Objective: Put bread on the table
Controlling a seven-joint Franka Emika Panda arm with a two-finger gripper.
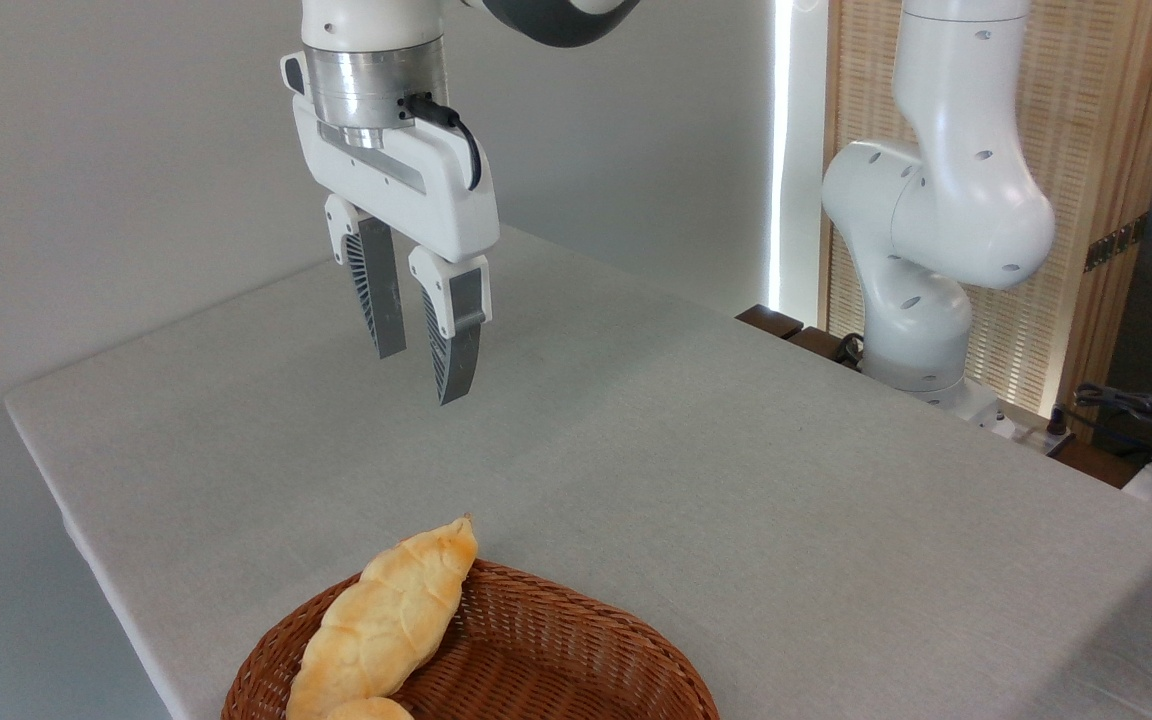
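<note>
Woven brown wicker marks the nearest object you see: a basket (556, 650) at the bottom edge, cut off by the frame. Resting in it is the bread (386, 620), a golden-yellow loaf with a segmented crust, lying along the basket's left rim with its pointed far end projecting just past the weave. A small pale bread piece (368, 709) touches the loaf's near end at the very bottom of the view.

Beyond the basket you find the table (736, 480), covered in plain light grey cloth; its left edge runs diagonally away from you toward a far corner.

Above the table's far-left area hangs the gripper (424, 372), pointing downward, well apart from the basket and clear of the cloth. Its two ribbed fingers (456, 340) stand fully apart with a wide gap between them, and nothing is held.

At the right, past the table's far edge, you see the arm's white base and joints (936, 230). Behind it stands a light wooden slatted screen (1086, 150), with dark cables (1131, 405) lower right. A plain pale wall (116, 150) closes the left background, broken by a bright vertical strip of light (784, 150).
</note>
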